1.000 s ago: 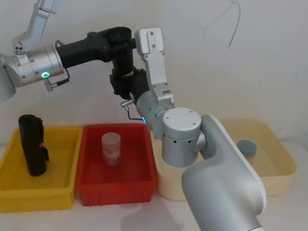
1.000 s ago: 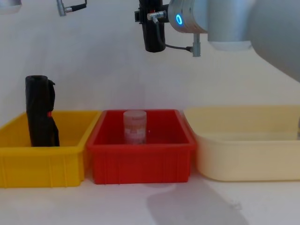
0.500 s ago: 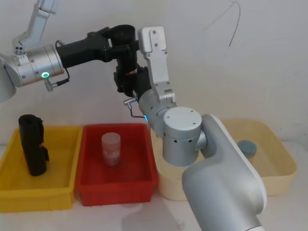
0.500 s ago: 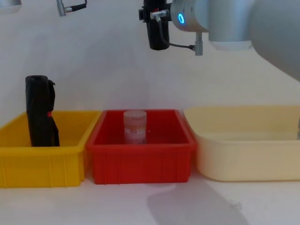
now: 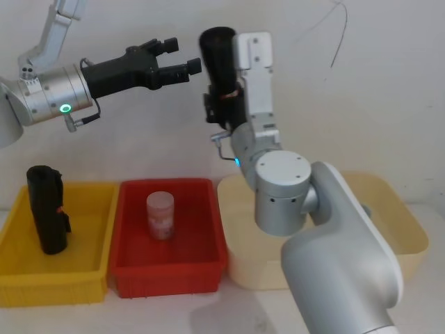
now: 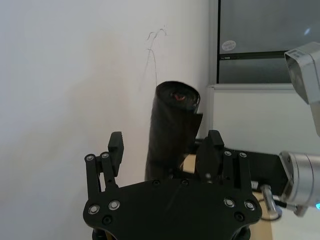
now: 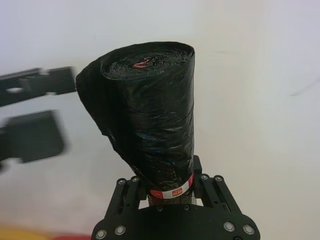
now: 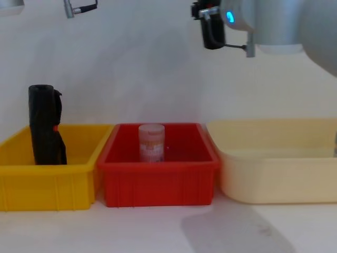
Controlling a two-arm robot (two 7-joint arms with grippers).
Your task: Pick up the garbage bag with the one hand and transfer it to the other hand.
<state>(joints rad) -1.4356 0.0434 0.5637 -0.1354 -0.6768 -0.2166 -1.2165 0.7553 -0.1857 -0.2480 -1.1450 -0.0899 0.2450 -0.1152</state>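
Note:
The garbage bag [image 5: 217, 57], a black roll with a red-and-white label near its lower end, stands upright high above the bins. My right gripper [image 5: 221, 104], on the blue-ringed arm, is shut on its lower end; the right wrist view shows the jaws clamping the garbage bag [image 7: 150, 115] at the label. My left gripper [image 5: 182, 56], on the green-ringed arm, is open just to the left of the roll and apart from it. From the left wrist, the garbage bag [image 6: 171, 125] stands beyond the spread left gripper [image 6: 164, 152]. The chest view catches the garbage bag [image 8: 213, 32] at its lower end.
Below stand a yellow bin [image 5: 90, 275] holding another black roll [image 5: 46, 209], a red bin [image 5: 201, 268] with a translucent jar [image 5: 160, 216], and a cream bin [image 5: 403, 229]. The right arm's large body crosses the cream bin.
My left gripper has opened and let go of the roll's top. The right arm has carried the roll up and to the right, clear of the left fingers.

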